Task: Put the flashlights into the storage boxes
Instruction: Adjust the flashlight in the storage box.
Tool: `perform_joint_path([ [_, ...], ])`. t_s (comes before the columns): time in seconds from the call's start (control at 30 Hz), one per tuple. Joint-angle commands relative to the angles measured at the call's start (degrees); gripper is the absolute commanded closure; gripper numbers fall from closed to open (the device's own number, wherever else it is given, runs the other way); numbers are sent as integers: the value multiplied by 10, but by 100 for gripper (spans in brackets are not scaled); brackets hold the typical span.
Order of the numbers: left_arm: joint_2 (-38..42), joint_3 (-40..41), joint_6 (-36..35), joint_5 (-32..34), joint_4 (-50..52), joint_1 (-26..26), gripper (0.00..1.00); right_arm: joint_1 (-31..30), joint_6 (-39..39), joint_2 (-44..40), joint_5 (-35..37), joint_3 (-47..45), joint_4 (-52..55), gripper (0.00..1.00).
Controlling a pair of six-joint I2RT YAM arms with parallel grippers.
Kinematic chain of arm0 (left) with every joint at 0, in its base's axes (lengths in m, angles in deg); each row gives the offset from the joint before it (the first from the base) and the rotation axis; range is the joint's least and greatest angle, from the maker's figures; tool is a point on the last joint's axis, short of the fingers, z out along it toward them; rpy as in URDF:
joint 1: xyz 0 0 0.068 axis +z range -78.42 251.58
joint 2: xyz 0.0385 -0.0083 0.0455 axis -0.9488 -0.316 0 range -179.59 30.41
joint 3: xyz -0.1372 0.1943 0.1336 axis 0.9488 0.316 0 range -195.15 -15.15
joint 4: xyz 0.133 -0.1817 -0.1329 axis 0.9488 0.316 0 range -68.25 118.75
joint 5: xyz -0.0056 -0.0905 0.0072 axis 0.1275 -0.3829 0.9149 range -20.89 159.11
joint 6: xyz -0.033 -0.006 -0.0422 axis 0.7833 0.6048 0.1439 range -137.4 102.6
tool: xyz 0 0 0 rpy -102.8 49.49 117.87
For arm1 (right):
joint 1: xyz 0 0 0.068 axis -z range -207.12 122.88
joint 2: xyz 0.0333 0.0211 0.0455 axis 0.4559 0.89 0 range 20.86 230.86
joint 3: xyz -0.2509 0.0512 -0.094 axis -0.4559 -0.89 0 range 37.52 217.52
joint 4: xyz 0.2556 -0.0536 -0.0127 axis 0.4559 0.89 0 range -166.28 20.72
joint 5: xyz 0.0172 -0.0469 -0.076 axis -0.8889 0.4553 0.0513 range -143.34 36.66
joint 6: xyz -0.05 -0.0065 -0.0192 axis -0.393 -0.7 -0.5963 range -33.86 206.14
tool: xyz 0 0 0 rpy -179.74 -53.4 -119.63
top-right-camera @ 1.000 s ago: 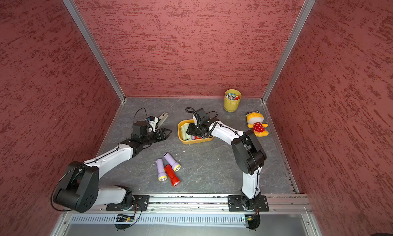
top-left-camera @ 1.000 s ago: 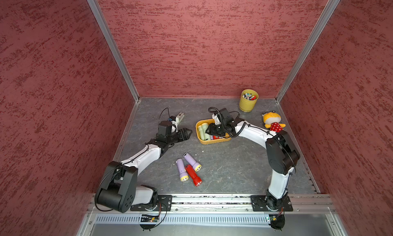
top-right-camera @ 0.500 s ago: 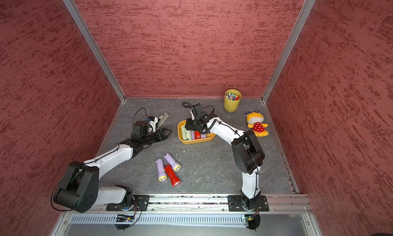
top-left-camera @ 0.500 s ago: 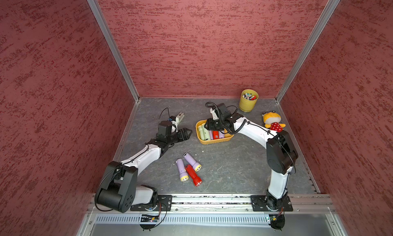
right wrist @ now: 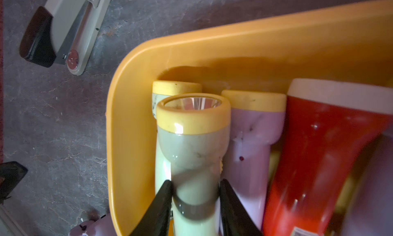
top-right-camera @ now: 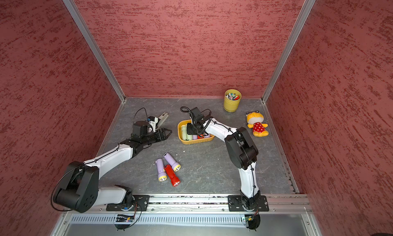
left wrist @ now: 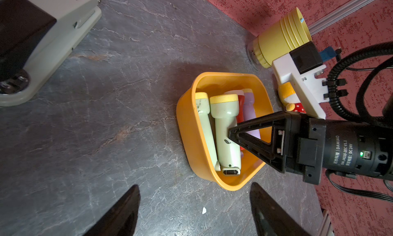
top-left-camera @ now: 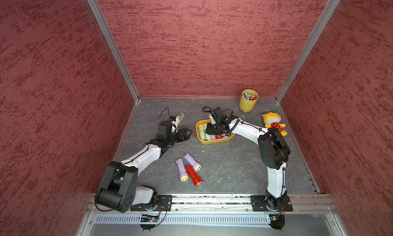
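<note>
The orange storage box (top-left-camera: 214,141) (top-right-camera: 195,141) sits mid-table and holds several flashlights. My right gripper (right wrist: 194,186) (top-left-camera: 210,128) reaches into its left end, shut on the handle of a pale green flashlight (right wrist: 191,149) (left wrist: 225,126) that lies over another green one (left wrist: 203,122). Beside them lie a lilac flashlight (right wrist: 253,135) and a red one with a white rim (right wrist: 319,149). Two lilac flashlights (top-left-camera: 182,169) (top-left-camera: 192,161) and a red one (top-left-camera: 193,175) lie together on the table nearer the front. My left gripper (top-left-camera: 188,133) (left wrist: 194,188) hangs open and empty, just left of the box.
A grey-white stapler (top-left-camera: 179,117) (left wrist: 49,37) lies behind my left wrist. A yellow cup of pens (top-left-camera: 248,100) stands at the back right, with a plush toy (top-left-camera: 273,123) to its right. Red walls close in three sides.
My right gripper has come down a little at the left end of the box and closed on the pale green flashlight. The left arm has not moved.
</note>
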Motion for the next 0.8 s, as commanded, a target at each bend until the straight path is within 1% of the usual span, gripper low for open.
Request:
perform_joint_path([
  [0.0, 1, -3, -11, 0, 0, 4, 19, -2, -5, 13, 38, 12, 30, 62],
  [0.07, 1, -3, -11, 0, 0, 4, 19, -1, -6, 12, 46, 12, 30, 62],
  [0.23, 2, -4, -10, 1, 0, 4, 19, -1, -8, 6, 43, 17, 28, 56],
  [0.3, 3, -5, -11, 1, 0, 4, 19, -2, -8, -3, 42, 18, 24, 55],
  [0.47, 5, -4, -10, 1, 1, 4, 19, -2, -14, -21, 43, 23, 5, 55],
  [0.77, 6, -6, -12, 3, 3, 5, 19, -2, -29, 22, 63, 68, 25, 63],
])
